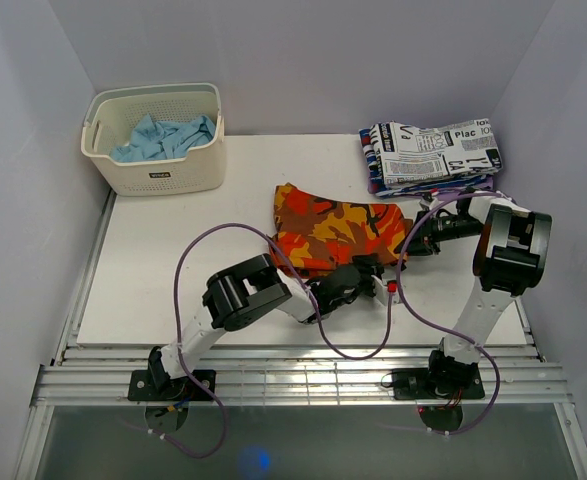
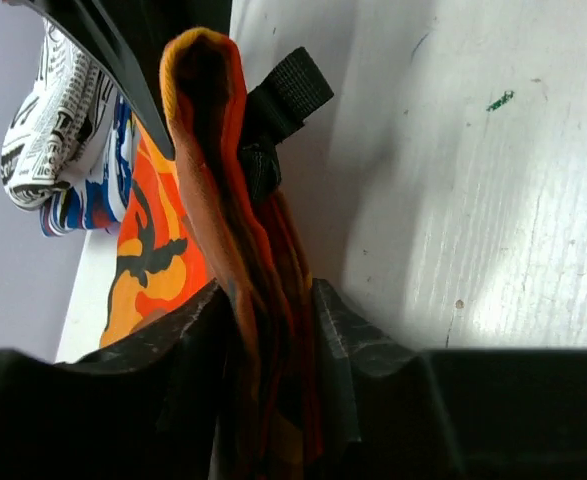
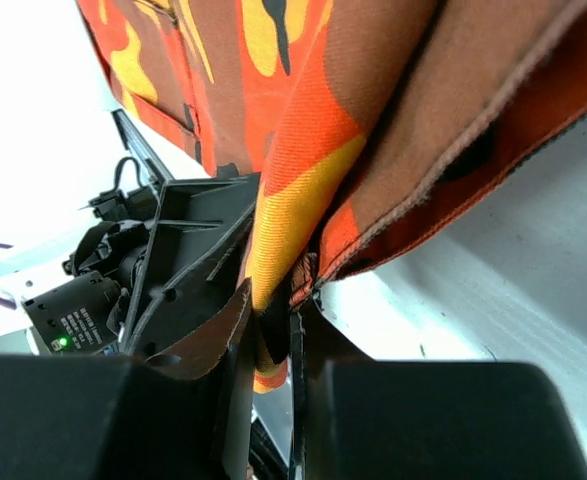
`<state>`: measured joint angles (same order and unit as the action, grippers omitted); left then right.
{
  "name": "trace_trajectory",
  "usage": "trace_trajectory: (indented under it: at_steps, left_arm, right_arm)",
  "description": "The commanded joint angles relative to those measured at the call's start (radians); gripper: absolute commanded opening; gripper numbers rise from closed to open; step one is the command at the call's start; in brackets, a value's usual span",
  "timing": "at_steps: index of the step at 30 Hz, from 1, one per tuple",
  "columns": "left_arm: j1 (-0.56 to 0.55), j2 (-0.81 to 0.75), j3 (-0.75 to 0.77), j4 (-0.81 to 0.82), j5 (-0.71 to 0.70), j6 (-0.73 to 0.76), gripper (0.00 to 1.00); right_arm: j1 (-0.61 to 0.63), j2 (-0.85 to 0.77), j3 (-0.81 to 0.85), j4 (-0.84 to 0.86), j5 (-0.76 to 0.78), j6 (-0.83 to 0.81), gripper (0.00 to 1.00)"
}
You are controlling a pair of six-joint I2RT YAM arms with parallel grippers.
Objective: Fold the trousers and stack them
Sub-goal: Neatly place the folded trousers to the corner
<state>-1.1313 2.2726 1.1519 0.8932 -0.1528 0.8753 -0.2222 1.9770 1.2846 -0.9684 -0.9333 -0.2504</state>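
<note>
Orange camouflage trousers [image 1: 335, 228] lie partly folded on the white table [image 1: 173, 260] at its middle. My left gripper [image 1: 366, 268] is closing on their near edge; in the left wrist view the cloth [image 2: 228, 240] runs between both fingers [image 2: 345, 330]. My right gripper [image 1: 418, 238] is shut on the trousers' right edge; the right wrist view shows the fabric [image 3: 303, 150] pinched between its fingers [image 3: 235, 330]. A stack of folded trousers [image 1: 435, 153], newsprint-patterned on top, sits at the back right, also visible in the left wrist view [image 2: 58, 120].
A cream basket [image 1: 156, 140] holding blue clothes [image 1: 163, 137] stands at the back left. Purple cables [image 1: 188, 262] loop over the near table. White walls close in both sides and the back.
</note>
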Motion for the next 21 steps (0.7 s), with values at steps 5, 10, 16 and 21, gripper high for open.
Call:
trace_trajectory:
  at_steps: [5,10,16,21]
  left_arm:
    - [0.007,0.018,-0.001,-0.025,-0.044,0.024,0.19]
    - [0.007,0.011,0.018,-0.051,-0.048,-0.012,0.00]
    - [0.013,-0.008,0.026,-0.103,-0.053,-0.087,0.00]
    - [0.021,-0.042,0.043,-0.160,-0.039,-0.160,0.00]
  right_arm:
    - [-0.008,-0.053,0.022,-0.007,0.069,0.019,0.93]
    - [-0.052,-0.073,0.018,0.020,0.185,0.069,0.90]
    - [-0.062,-0.029,-0.022,0.045,0.123,0.071,0.90]
    - [-0.052,-0.001,-0.030,0.071,0.122,0.085,0.90]
